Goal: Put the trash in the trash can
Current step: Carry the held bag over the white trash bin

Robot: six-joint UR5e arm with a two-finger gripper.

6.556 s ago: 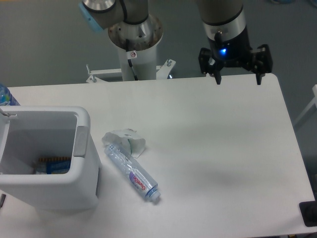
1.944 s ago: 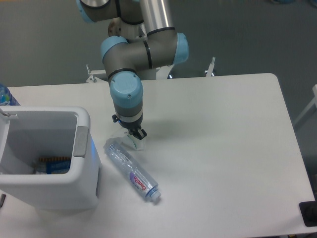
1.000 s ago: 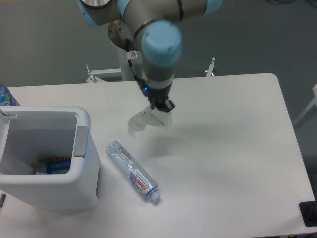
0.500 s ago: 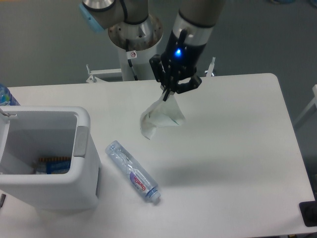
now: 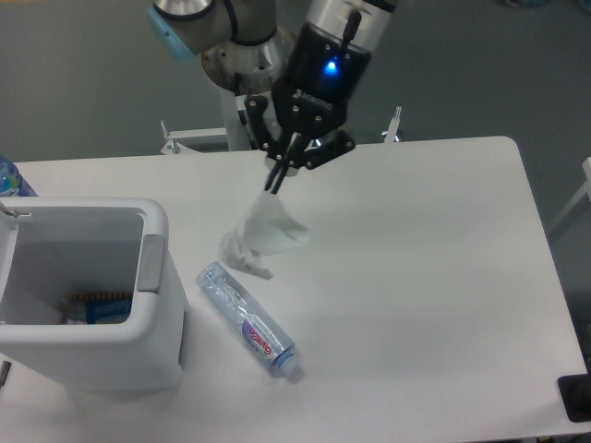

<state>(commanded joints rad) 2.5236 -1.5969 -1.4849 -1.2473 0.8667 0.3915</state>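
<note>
The claw pinches only the top corner of the crumpled wrapper, which hangs clear of the tabletop, right of the trash can. Risk: the thin hold may slip before it gets there.

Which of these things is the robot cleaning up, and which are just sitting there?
For the job:
- crumpled wrapper, hanging from the hand
- flattened bottle, lying on the table
- white trash can

Just sitting there:
- blue-tinted bottle at the left edge
- black thing at the bottom right corner
</note>
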